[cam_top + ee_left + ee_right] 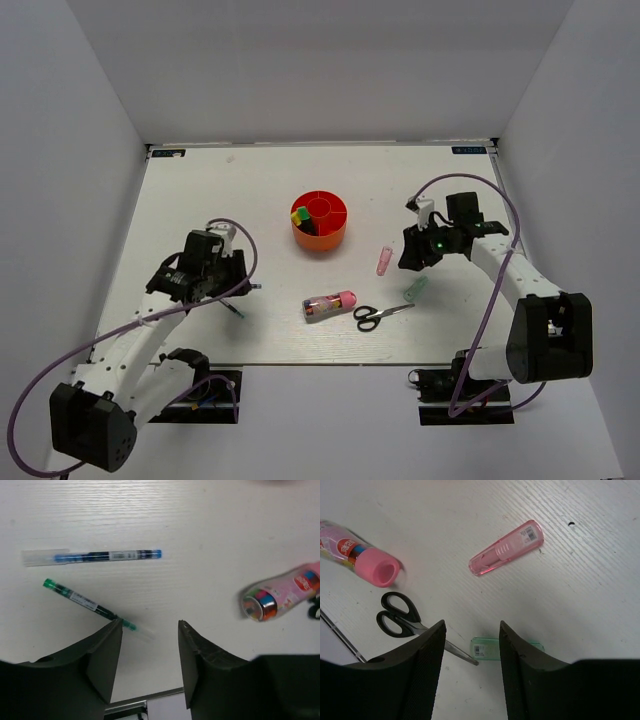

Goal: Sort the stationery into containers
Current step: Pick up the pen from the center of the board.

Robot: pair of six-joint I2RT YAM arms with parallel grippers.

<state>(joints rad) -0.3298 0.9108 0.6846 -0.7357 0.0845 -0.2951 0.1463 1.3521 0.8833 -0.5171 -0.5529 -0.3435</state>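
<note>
The round orange-red organiser (320, 222) stands mid-table with green- and yellow-capped markers (299, 215) in one compartment. My left gripper (150, 625) is open and empty above the table, just right of a thin green pen (87, 602). A blue pen (95, 556) lies beyond it. The clear pink-capped tube (329, 304) lies to the right and also shows in the left wrist view (280, 597). My right gripper (472, 625) is open and empty over the pale green tube (487, 648). The black-handled scissors (400, 615) lie to its left and the pink tube (506, 548) beyond.
The table's front edge (145, 697) runs just behind my left fingers. White walls enclose the table on three sides. In the top view the scissors (380, 315) lie between the clear tube and the pale green tube (417, 290).
</note>
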